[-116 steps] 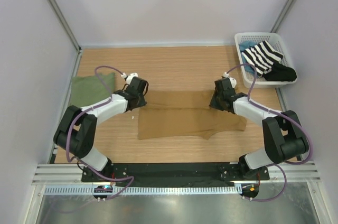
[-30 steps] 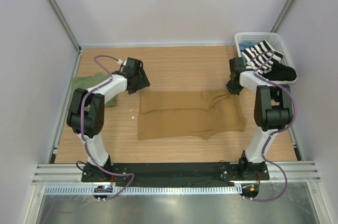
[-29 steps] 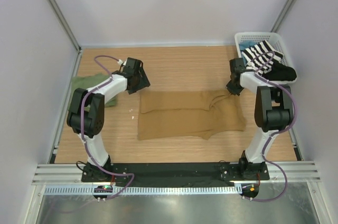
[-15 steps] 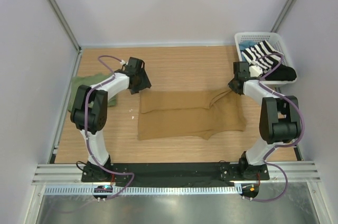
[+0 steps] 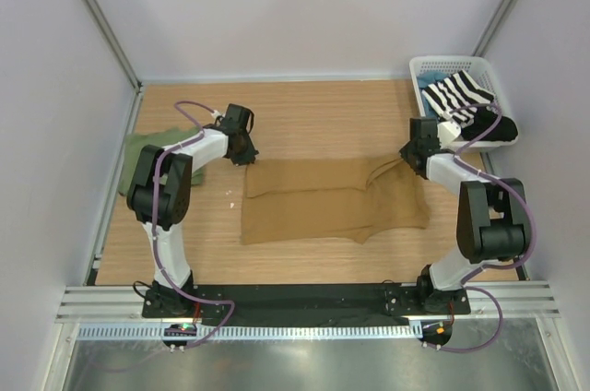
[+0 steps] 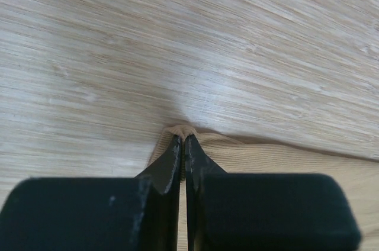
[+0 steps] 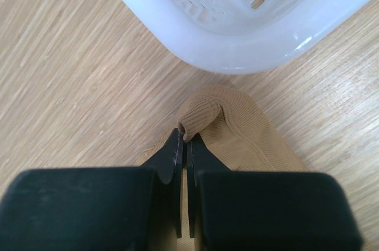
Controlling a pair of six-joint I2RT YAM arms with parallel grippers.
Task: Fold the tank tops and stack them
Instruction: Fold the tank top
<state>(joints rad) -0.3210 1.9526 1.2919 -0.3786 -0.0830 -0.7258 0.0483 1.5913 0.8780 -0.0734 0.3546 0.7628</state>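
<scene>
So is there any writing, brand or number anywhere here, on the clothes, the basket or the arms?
No readable text in any view: tan-brown tank top, olive green tank top, striped garment, white basket, left arm and right arm all look plain, without label or number.

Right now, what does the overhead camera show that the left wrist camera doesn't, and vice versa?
Only overhead: the whole tan tank top spread out, the green tank top, the white basket and the right gripper. Only left wrist: the left gripper shut, pinching a small fold of cloth. Both: that top's corner on the wooden table.
</scene>
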